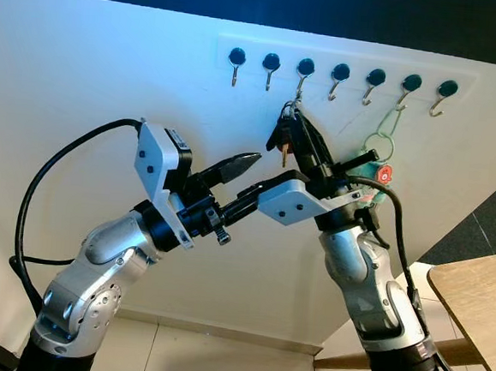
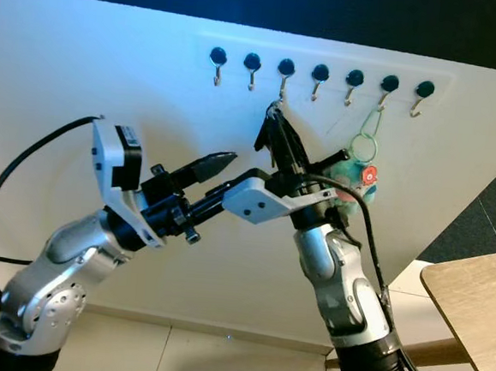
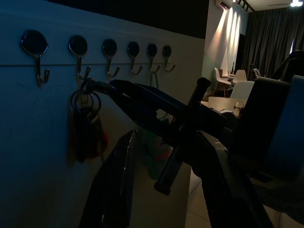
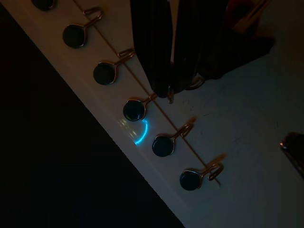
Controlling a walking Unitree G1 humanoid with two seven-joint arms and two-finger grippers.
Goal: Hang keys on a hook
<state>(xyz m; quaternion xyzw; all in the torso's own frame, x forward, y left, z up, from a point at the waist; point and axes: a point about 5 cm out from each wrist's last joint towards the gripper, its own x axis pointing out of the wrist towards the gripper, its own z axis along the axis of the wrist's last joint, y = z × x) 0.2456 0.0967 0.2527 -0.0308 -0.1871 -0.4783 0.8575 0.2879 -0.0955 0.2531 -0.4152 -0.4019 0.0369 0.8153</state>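
While the right gripper (image 1: 294,113) pinches the keys (image 1: 283,140) by their ring just under the third hook (image 1: 303,73), hanging is in hand, needing a lift over the tip; the left gripper (image 1: 250,175) waits open nearby.

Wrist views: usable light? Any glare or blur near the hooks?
Left wrist view: dim and underexposed, hooks readable, keys soft and dark, bright lamp wash on the far wall. Right wrist view: very dark, right gripper fingers near-black, a blue arc of glare beside one hook. Left eye view: evenly lit, sharp, bluish tint at the top.
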